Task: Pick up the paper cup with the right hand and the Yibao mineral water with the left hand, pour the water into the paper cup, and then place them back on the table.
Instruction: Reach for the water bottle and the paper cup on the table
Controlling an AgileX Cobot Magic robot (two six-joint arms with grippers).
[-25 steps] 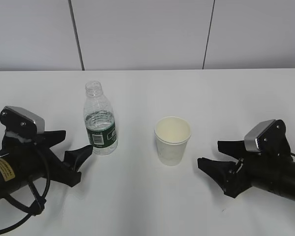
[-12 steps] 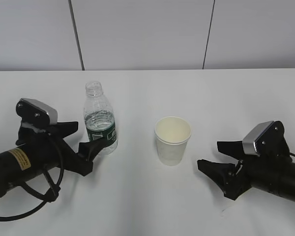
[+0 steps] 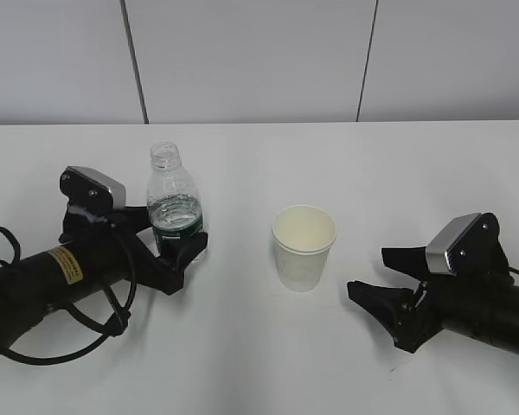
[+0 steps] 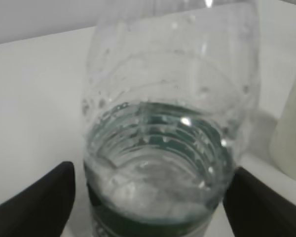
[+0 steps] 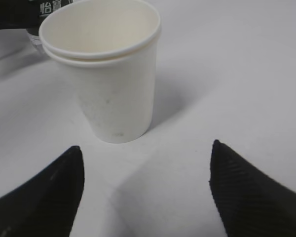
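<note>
The Yibao mineral water (image 3: 175,206), a clear ribbed bottle with a dark green label and no cap, stands upright on the table (image 3: 259,354), part full. My left hand (image 3: 173,236) is open, one finger on each side of the bottle's lower body. In the left wrist view the bottle (image 4: 163,113) fills the space between the fingers of the left hand (image 4: 150,170), with small gaps. The paper cup (image 3: 304,246) stands empty in the middle. My right hand (image 3: 368,270) is open and empty, low over the table, a short way right of the cup. The right wrist view shows the cup (image 5: 106,74) ahead of the right hand (image 5: 145,148).
A grey panelled wall (image 3: 259,60) runs behind the table's far edge. A faint scratch mark (image 3: 392,370) lies on the table near the right arm. The cup's edge (image 4: 292,133) shows at the right of the left wrist view.
My left hand has slid right across the table until its open fingers flank the bottle. The right hand, the cup and the bottle have stayed put.
</note>
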